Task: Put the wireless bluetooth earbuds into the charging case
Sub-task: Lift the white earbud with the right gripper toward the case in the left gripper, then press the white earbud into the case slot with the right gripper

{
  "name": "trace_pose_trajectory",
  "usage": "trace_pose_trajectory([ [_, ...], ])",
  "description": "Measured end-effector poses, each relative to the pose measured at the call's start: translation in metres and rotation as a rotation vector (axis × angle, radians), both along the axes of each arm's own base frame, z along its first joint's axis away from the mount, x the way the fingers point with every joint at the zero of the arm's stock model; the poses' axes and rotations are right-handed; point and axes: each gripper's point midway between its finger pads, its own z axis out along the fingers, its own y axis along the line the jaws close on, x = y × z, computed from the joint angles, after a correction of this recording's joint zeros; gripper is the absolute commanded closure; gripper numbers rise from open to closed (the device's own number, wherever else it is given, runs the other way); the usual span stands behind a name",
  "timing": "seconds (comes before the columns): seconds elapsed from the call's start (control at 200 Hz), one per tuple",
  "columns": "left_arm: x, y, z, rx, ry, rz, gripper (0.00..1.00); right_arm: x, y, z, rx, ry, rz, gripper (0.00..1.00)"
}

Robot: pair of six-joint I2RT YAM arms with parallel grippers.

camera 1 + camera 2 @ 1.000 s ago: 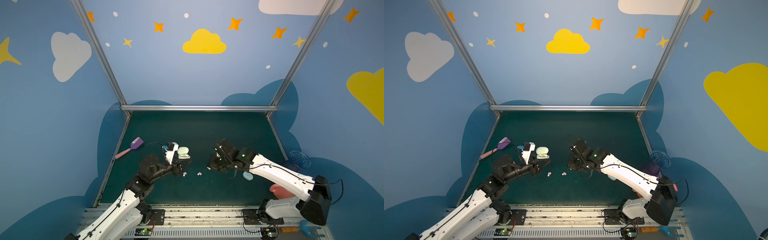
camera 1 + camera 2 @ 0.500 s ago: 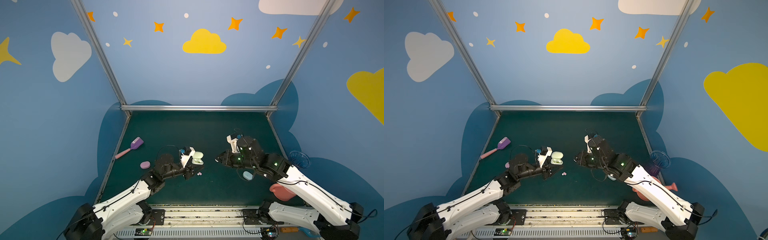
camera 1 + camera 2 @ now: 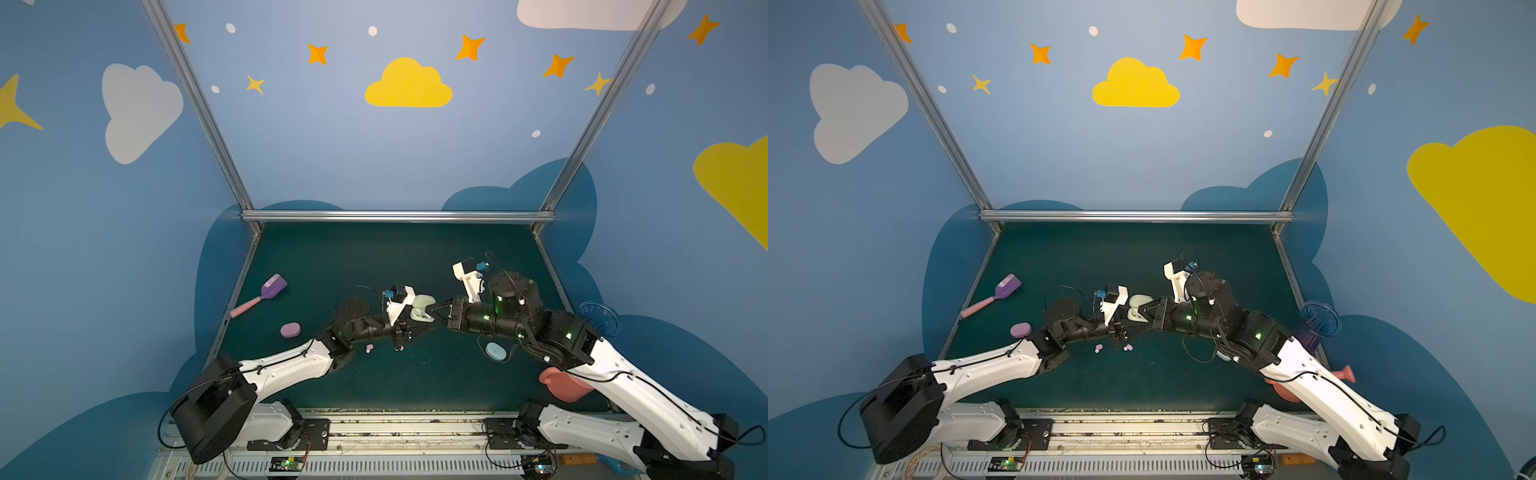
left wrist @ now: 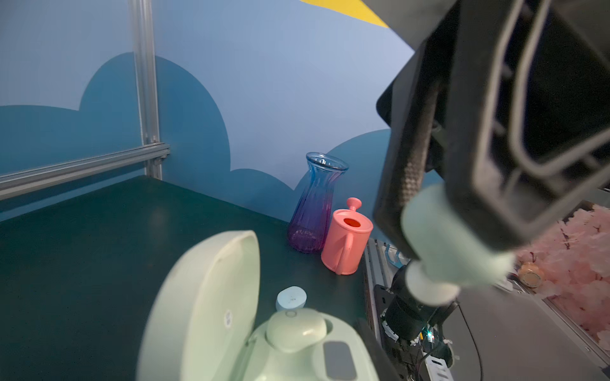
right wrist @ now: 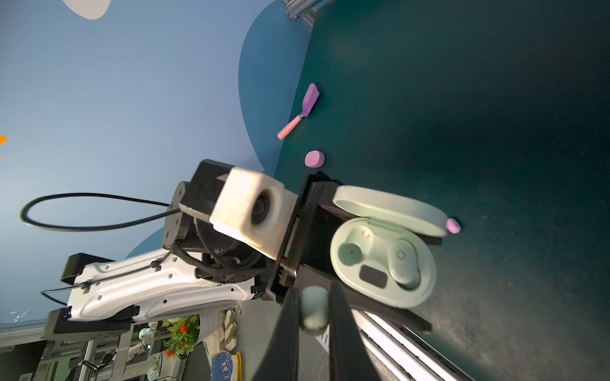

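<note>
Evidently the job was only partway done: at the left the pink case [image 3: 290, 330] lay shut on the table, with two pink earbuds [image 3: 368, 348] loose beneath the left arm. The left gripper [image 3: 417, 316] was spread wide around the mint case [image 5: 379, 257], holding it, lid open, with one mint earbud [image 5: 403, 264] seated and the other socket [image 5: 351, 254] empty. The right gripper [image 3: 435, 309], pinched on the second mint earbud [image 4: 452, 244], hung just beside that case. The blue case [image 3: 495, 351] lay closed, and no blue buds were in view.
</note>
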Motion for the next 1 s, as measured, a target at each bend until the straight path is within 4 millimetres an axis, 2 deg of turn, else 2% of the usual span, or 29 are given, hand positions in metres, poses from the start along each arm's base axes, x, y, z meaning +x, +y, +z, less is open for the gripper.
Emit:
trace_pose_trajectory([
  [0.225,-0.016,-0.014,0.022,-0.061,-0.048,-0.062,0.90,0.001,0.002,0.004,0.019,-0.011,0.004,0.89],
  [0.406,-0.024,-0.013,0.037,-0.088,-0.084,-0.071,0.90,0.000,0.004,0.008,0.035,-0.018,0.011,0.89],
  [0.656,-0.023,-0.010,0.045,-0.102,-0.113,-0.052,0.91,-0.002,0.002,0.012,0.054,-0.019,0.011,0.89],
  [1.001,-0.021,-0.009,0.045,-0.099,-0.128,-0.036,0.91,-0.008,0.004,0.011,0.073,0.001,0.028,0.90],
])
